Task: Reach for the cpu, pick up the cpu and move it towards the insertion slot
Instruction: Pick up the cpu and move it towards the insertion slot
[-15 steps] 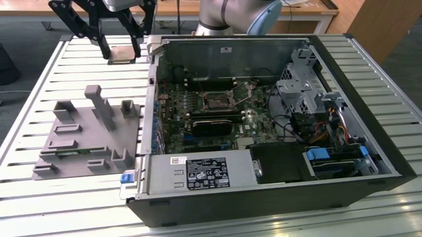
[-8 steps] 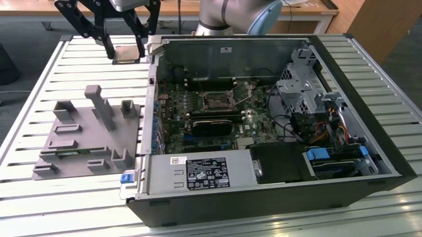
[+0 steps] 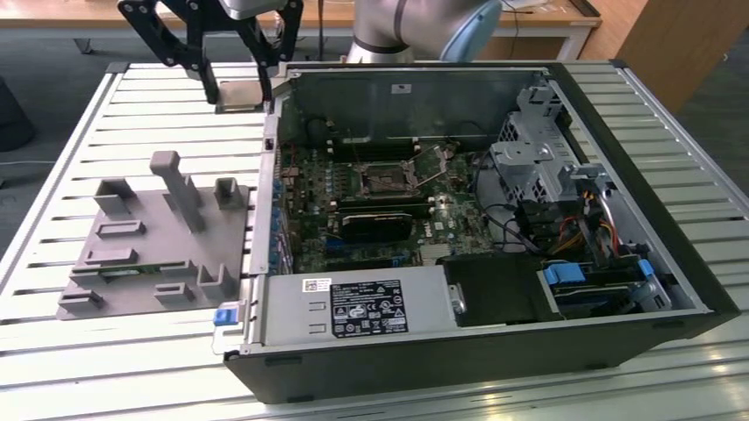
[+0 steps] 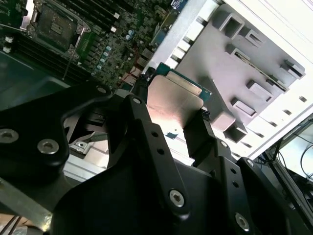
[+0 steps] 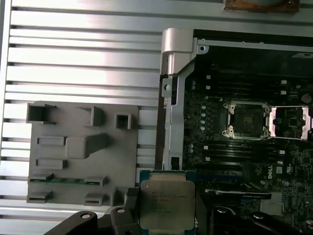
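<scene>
In the first wrist view, low in the frame, the gripper (image 5: 164, 215) is clamped on the cpu (image 5: 167, 204), its black fingers (image 5: 130, 205) pressing two opposite edges. The chip hangs over the computer case's metal side wall (image 5: 168, 122), which stands between the grey tray (image 5: 83, 152) on the slatted table (image 5: 83, 58) and the motherboard. Farther in, right of centre, the insertion slot (image 5: 246, 120) lies uncovered, its hinged frame (image 5: 291, 122) folded open just beside it. In the exterior view the gripper (image 3: 240, 88) holds the chip (image 3: 240, 95) at the upper left, above the table just outside the case's far corner, well apart from the slot (image 3: 384, 181).
</scene>
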You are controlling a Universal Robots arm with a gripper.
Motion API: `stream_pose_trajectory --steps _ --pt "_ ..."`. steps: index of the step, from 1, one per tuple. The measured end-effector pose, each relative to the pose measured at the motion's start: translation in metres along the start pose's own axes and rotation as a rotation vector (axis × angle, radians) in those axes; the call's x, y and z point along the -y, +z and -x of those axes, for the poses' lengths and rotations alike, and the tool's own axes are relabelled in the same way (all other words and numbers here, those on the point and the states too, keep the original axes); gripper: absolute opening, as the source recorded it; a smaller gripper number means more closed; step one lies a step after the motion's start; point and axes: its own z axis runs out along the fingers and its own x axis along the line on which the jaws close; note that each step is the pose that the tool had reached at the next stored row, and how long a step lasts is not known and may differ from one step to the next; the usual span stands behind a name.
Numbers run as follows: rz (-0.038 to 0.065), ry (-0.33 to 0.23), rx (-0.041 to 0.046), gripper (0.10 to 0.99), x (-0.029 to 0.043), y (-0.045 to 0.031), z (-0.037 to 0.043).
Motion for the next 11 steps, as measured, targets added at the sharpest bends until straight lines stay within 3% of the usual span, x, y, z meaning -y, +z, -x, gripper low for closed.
stream_pose_trajectory --steps 11 --pt "0.000 0.000 0.0001 0.541 -0.0016 0.0002 0.0167"
